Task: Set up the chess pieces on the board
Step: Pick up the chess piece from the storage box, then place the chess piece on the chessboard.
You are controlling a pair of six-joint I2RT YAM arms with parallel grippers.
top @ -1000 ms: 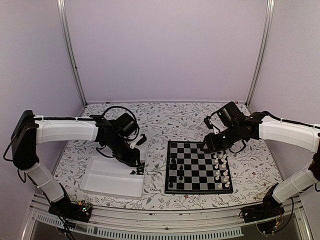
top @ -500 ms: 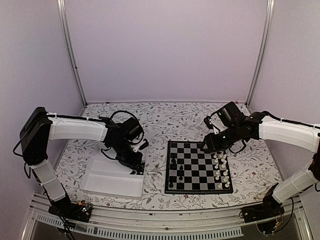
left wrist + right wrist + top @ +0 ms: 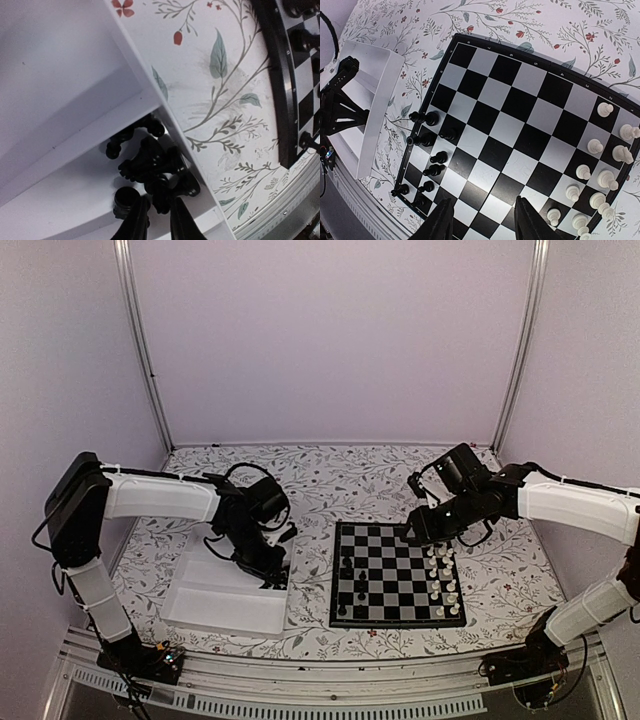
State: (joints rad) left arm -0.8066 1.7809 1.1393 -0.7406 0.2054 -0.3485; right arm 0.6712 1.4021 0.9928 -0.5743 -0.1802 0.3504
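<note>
Well, left of the board [image 3: 395, 585], your left gripper [image 3: 160, 210] sits in the tray [image 3: 210, 600] corner nearest it, jaws narrow around one of the heaped black pieces [image 3: 150, 162]; you cannot tell whether they pinch it. Other black pieces stand on the board's left side. Above the board your right gripper [image 3: 483, 202] hangs with jaws spread, empty.

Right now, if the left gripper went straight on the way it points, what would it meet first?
The left gripper would first meet the black chess pieces heaped in the corner of the tray, right at its tips; one may already sit between them.
</note>
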